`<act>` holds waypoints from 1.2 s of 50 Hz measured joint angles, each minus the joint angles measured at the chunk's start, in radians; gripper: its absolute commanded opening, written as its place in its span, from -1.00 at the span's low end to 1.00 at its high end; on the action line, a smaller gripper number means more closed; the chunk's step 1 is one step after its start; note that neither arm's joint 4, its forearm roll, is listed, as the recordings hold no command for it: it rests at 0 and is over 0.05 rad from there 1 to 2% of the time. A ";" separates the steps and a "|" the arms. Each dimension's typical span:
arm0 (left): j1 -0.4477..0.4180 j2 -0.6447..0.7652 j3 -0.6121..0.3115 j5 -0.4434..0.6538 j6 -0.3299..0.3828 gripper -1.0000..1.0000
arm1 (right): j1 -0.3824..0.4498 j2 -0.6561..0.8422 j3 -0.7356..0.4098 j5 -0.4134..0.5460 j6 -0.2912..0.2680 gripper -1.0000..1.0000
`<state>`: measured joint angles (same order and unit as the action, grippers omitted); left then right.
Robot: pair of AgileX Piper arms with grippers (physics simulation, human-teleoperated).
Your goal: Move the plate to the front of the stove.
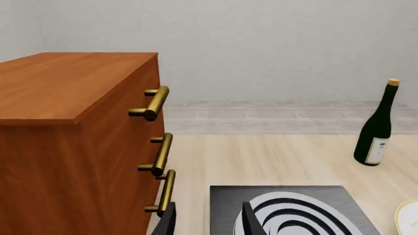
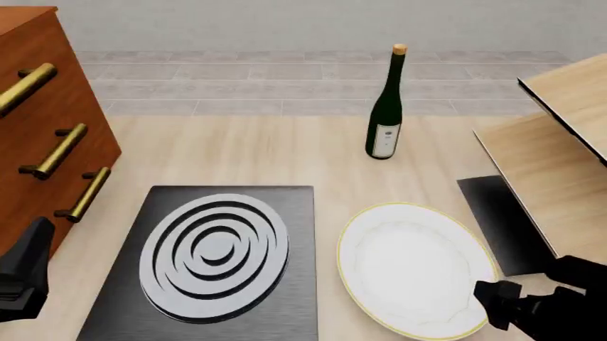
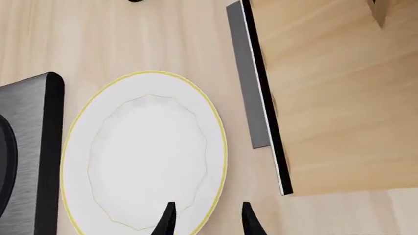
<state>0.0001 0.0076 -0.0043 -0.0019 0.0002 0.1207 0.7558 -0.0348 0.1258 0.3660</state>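
The plate (image 2: 408, 263) is white with a thin yellow rim and lies flat on the table, just right of the stove (image 2: 218, 263). The stove is a dark grey slab with one burner of light rings. My right gripper (image 2: 493, 300) is low at the plate's near right edge. In the right wrist view the right gripper (image 3: 207, 220) is open, one finger over the plate (image 3: 144, 156) and the other outside its rim. My left gripper (image 1: 209, 224) is open and holds nothing, near the stove (image 1: 287, 210) and beside the cabinet; in the front view the left gripper (image 2: 24, 277) sits at the lower left.
A brown cabinet (image 2: 43, 135) with brass handles stands at the left. A dark green wine bottle (image 2: 385, 106) stands behind the plate. A light wooden structure (image 2: 559, 156) rises at the right, with a flat black rectangle (image 2: 501, 224) at its foot, close to the plate.
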 measured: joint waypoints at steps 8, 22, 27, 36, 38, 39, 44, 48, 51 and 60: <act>0.000 0.000 0.000 0.000 0.000 1.00 | 0.001 0.042 0.018 -0.051 0.015 1.00; 0.000 0.000 0.000 0.000 0.000 1.00 | 0.007 0.110 0.031 -0.122 0.034 1.00; 0.000 0.000 0.000 0.000 0.000 1.00 | 0.010 0.130 0.032 -0.140 0.041 1.00; 0.000 0.000 0.000 0.000 0.000 1.00 | 0.018 0.166 0.033 -0.171 0.056 1.00; 0.000 0.000 0.000 0.000 0.000 1.00 | 0.019 0.176 0.034 -0.179 0.059 1.00; 0.000 0.000 0.000 0.000 0.000 1.00 | 0.020 0.182 0.034 -0.184 0.061 1.00; 0.000 0.000 0.000 0.000 0.000 1.00 | 0.024 0.212 0.034 -0.207 0.068 1.00; 0.000 0.000 0.000 0.000 0.000 1.00 | 0.029 0.235 0.034 -0.225 0.074 1.00; 0.000 0.000 0.000 0.000 0.000 1.00 | 0.032 0.254 0.034 -0.239 0.079 1.00; 0.000 0.000 0.000 0.000 0.000 1.00 | 0.042 0.313 0.035 -0.289 0.089 1.00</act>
<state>0.0001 0.0076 -0.0043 -0.0019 0.0002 0.1626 1.0692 -0.0002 -0.1628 0.4554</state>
